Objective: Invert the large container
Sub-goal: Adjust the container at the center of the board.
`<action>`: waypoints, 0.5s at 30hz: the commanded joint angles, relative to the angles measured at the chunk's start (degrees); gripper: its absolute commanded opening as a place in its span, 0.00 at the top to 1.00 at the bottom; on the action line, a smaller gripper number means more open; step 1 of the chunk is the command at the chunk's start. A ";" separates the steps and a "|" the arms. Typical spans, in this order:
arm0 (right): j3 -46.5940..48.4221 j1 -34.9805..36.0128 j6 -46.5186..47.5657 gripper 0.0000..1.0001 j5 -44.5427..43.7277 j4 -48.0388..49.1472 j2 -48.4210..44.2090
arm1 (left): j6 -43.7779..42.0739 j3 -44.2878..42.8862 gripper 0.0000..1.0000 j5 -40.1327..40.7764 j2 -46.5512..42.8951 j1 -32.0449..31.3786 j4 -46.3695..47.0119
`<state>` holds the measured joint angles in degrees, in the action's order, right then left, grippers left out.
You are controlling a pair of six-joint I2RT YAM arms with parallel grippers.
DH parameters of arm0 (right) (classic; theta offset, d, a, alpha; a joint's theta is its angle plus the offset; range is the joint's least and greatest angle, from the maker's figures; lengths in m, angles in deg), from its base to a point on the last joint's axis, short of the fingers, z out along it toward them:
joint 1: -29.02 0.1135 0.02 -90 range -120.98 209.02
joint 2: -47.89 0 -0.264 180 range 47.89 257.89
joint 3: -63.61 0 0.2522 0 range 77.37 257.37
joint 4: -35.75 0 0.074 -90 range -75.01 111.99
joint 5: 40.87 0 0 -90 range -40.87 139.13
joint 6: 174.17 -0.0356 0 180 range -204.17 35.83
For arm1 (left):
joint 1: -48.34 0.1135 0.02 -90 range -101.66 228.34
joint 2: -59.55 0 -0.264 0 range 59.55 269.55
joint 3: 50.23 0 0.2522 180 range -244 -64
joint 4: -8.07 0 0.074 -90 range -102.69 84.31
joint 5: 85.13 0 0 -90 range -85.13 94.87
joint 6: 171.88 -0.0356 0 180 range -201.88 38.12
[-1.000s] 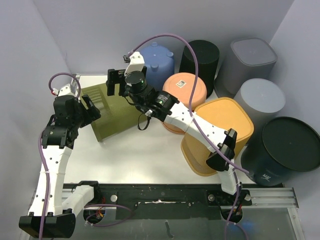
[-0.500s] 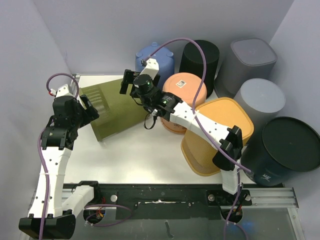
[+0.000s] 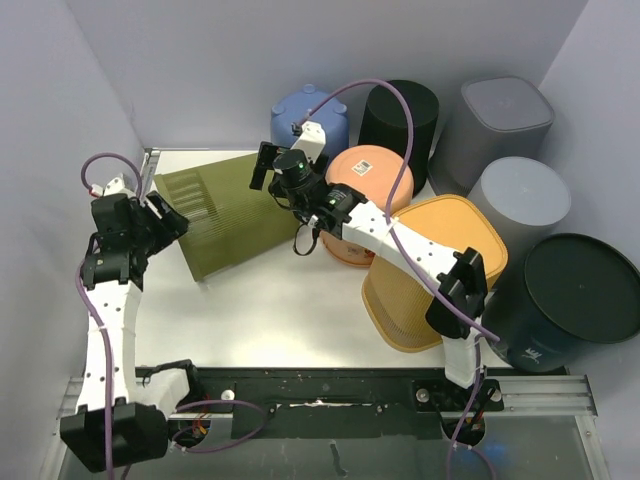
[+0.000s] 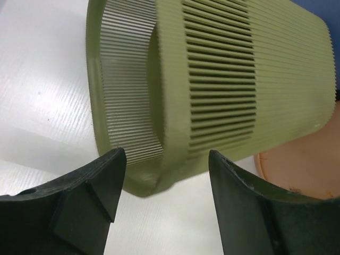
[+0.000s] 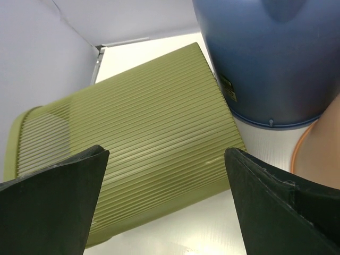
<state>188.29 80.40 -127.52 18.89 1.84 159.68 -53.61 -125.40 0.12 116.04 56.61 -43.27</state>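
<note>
The large container point(image 3: 228, 215) is an olive-green ribbed bin lying on its side on the white table, with its open mouth facing left. My left gripper point(image 3: 166, 216) stands open just off the mouth's rim. In the left wrist view the rim and slatted wall of the container point(image 4: 223, 79) lie beyond the left gripper point(image 4: 166, 156), and nothing is between the jaws. My right gripper point(image 3: 263, 166) hangs open over the container's closed end. In the right wrist view the right gripper point(image 5: 166, 154) straddles the ribbed side of the container point(image 5: 143, 143) from above, apart from it.
A blue bin point(image 3: 312, 118) stands right behind the container's base, and a round orange bin point(image 3: 370, 185) stands to its right. A yellow-orange basket point(image 3: 440, 265), black point(image 3: 400, 115) and grey bins point(image 3: 505, 115) and a dark drum point(image 3: 575, 300) crowd the right side. Walls close off the left and back.
My right gripper has moved right along the container toward its closed end. My left arm has drawn back to the left, its jaws slightly narrower. The container has stayed on its side.
</note>
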 commanded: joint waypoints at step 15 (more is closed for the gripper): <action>-4.05 1.80 9.34 0.02 -2.94 5.04 -15.01 | 8.86 1.26 0.47 -21.88 4.21 5.81 22.06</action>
<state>184.57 80.90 -121.86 18.39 2.28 150.41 -47.23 -121.58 -17.74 119.28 61.51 -30.27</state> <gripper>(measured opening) 0.976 0.441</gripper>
